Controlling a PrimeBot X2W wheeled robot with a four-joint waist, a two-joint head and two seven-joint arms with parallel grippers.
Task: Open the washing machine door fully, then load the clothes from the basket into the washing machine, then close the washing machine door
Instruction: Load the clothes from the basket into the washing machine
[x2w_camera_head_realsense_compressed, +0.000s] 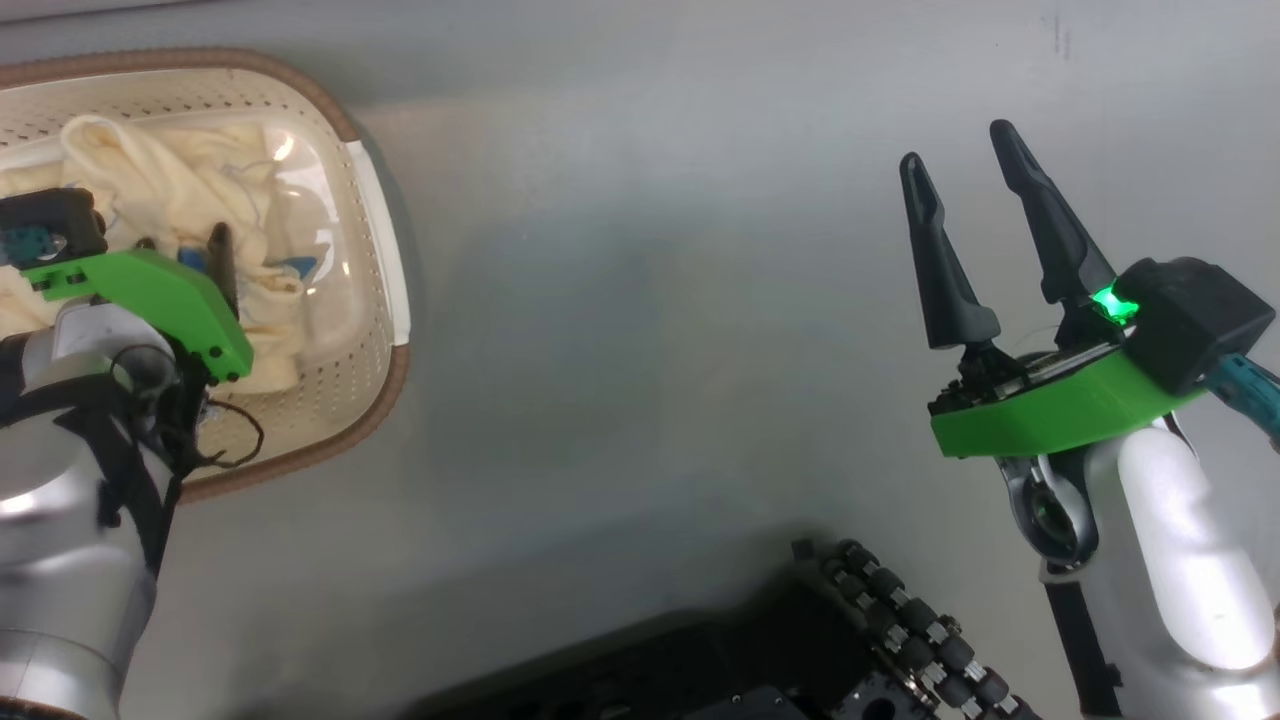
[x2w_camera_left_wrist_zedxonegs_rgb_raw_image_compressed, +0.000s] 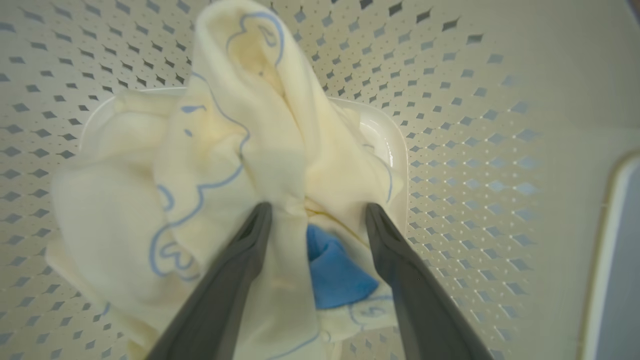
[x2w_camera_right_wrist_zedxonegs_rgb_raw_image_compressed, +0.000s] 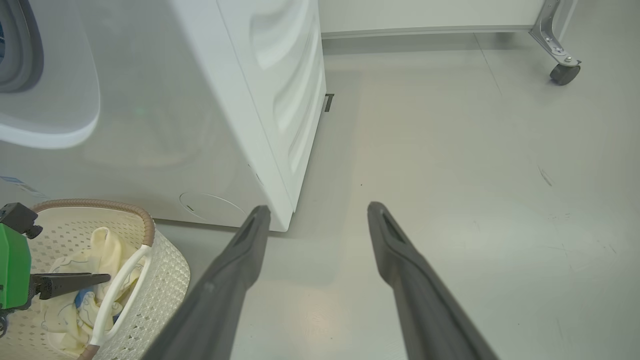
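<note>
The cream basket (x2w_camera_head_realsense_compressed: 385, 250) with its brown rim sits on the floor at the head view's upper left and holds the pale cream clothes (x2w_camera_head_realsense_compressed: 170, 185). My left gripper (x2w_camera_head_realsense_compressed: 205, 262) reaches down into it. In the left wrist view the left gripper (x2w_camera_left_wrist_zedxonegs_rgb_raw_image_compressed: 318, 212) is open, its fingers either side of a raised fold of the clothes (x2w_camera_left_wrist_zedxonegs_rgb_raw_image_compressed: 240, 130), with a blue patch (x2w_camera_left_wrist_zedxonegs_rgb_raw_image_compressed: 332, 272) between them. My right gripper (x2w_camera_head_realsense_compressed: 968, 165) is open over bare floor, holding nothing. The white washing machine (x2w_camera_right_wrist_zedxonegs_rgb_raw_image_compressed: 280, 100) stands behind the basket (x2w_camera_right_wrist_zedxonegs_rgb_raw_image_compressed: 165, 280). I cannot tell whether the rounded white part at its front is the door.
Grey floor (x2w_camera_head_realsense_compressed: 640, 300) stretches between the basket and my right arm. My dark base and a cable chain (x2w_camera_head_realsense_compressed: 900, 620) lie at the bottom of the head view. A caster wheel on a metal leg (x2w_camera_right_wrist_zedxonegs_rgb_raw_image_compressed: 564, 72) stands far right, along a white wall base.
</note>
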